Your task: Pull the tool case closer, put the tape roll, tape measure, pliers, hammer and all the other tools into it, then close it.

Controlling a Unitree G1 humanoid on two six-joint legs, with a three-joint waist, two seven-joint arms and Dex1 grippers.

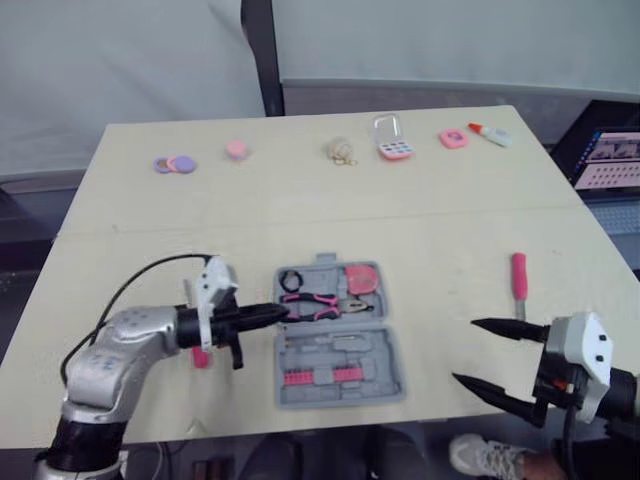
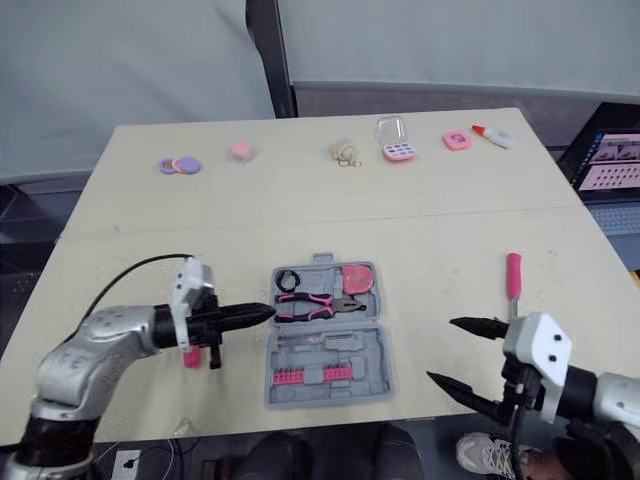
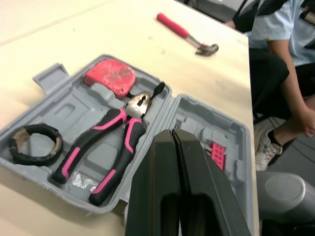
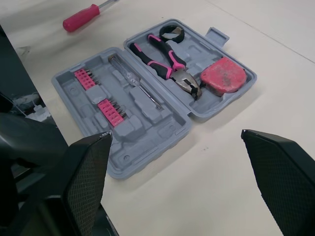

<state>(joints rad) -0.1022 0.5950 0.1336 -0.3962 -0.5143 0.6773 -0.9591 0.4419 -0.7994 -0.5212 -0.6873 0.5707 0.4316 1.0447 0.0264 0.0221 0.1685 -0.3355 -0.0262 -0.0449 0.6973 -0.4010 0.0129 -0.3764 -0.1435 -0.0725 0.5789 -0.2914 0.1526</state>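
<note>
The grey tool case lies open near the table's front middle. Its far half holds a black tape roll, pink-handled pliers and a pink tape measure. The near half holds pink bits. My left gripper is shut with nothing in it, its tips at the case's left edge by the pliers' handles. A pink-handled screwdriver lies under that arm. The hammer lies on the table to the right. My right gripper hangs open in front of the hammer.
Along the far edge sit purple discs, a pink disc, a beige clump, a pink box with a clear lid, a pink object and a glue bottle. A laptop stands off the right edge. A person's shoe shows below the front edge.
</note>
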